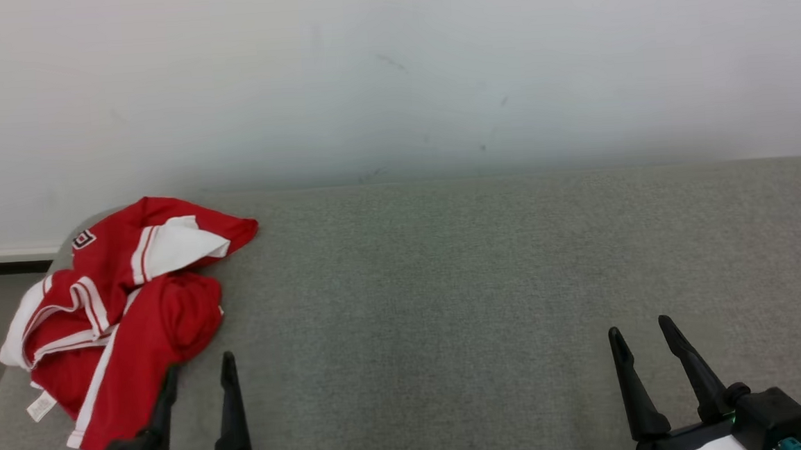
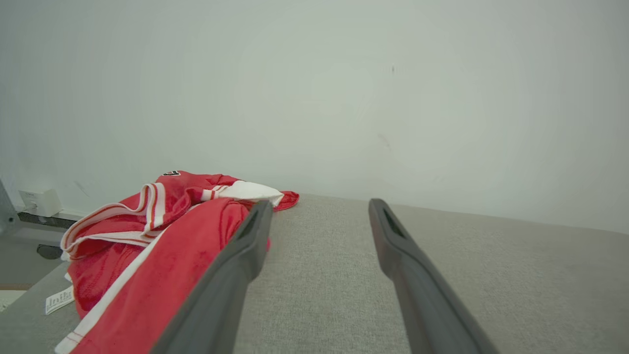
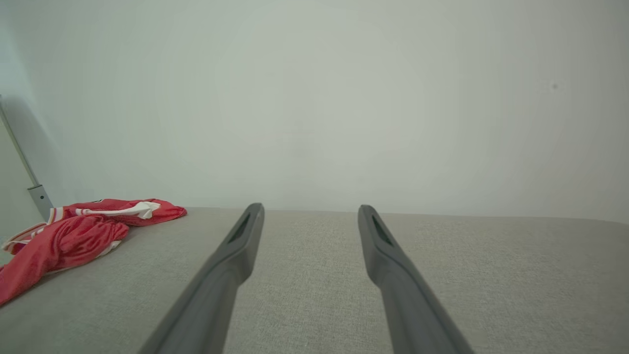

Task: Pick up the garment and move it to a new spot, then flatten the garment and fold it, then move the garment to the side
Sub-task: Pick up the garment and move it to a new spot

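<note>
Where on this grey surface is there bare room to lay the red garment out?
Bare: the grey surface from the red garment to the right edge, between the wall and the right gripper. Crowded: the left end, where the garment lies bunched beside the left gripper.

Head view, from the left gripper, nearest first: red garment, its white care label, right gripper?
1. red garment, just beside the left gripper, on its left.
2. white care label, at the garment's left edge.
3. right gripper, far right.
</note>
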Robot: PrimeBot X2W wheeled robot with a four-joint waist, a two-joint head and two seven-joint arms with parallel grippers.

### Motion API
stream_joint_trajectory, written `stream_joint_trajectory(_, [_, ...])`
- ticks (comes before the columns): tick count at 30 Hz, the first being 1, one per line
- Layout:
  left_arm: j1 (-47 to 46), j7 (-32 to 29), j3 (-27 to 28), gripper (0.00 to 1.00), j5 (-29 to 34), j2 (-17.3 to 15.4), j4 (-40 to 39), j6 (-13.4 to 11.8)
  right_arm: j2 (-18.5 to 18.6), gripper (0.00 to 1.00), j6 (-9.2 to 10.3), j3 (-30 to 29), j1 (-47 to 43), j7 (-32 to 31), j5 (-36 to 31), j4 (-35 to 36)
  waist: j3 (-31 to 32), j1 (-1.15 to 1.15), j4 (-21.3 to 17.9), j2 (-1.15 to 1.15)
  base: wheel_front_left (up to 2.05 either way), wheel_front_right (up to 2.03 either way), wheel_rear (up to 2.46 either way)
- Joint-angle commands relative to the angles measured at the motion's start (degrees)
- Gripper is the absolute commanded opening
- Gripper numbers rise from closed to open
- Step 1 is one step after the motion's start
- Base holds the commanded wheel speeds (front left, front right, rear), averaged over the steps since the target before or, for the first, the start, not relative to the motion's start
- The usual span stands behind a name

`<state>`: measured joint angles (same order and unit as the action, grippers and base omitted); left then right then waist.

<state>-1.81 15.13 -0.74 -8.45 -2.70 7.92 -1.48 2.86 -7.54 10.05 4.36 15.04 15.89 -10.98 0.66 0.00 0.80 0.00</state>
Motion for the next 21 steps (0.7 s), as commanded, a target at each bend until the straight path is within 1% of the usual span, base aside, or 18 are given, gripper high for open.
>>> stream_joint_trajectory(1, [0.05, 0.04, 0.26, 1.0, -0.15, -0.35, -0.13, 0.22, 0.07, 1.0, 0.1, 0.11, -0.58, 0.19, 0.37, 0.13, 0.02, 0.0, 1.36, 0.0, 0.0, 0.0, 0.0])
stream_joint_trajectory(10, [0.25, 0.04, 0.81, 1.0, 0.47, -0.34, 0.62, 0.4, 0.06, 1.0, 0.1, 1.43, -0.99, 0.19, 1.99, 0.43, -0.01, 0.0, 8.37, 0.0, 0.0, 0.0, 0.0])
stream_joint_trajectory(17, [0.53, 0.03, 1.29, 1.0, -0.23, -0.33, 1.13, 0.44, 0.08, 1.0, 0.1, 2.16, -1.33, 0.2, 2.85, 0.72, 0.2, 0.0, 14.36, 0.0, 0.0, 0.0, 0.0])
stream_joint_trajectory(21, [0.56, 0.04, 1.81, 1.0, -0.32, -0.33, 1.46, 0.62, 0.09, 1.0, 0.1, 2.84, -1.17, 0.19, 3.39, 0.96, 0.47, 0.0, 16.84, 0.0, 0.0, 0.0, 0.0])
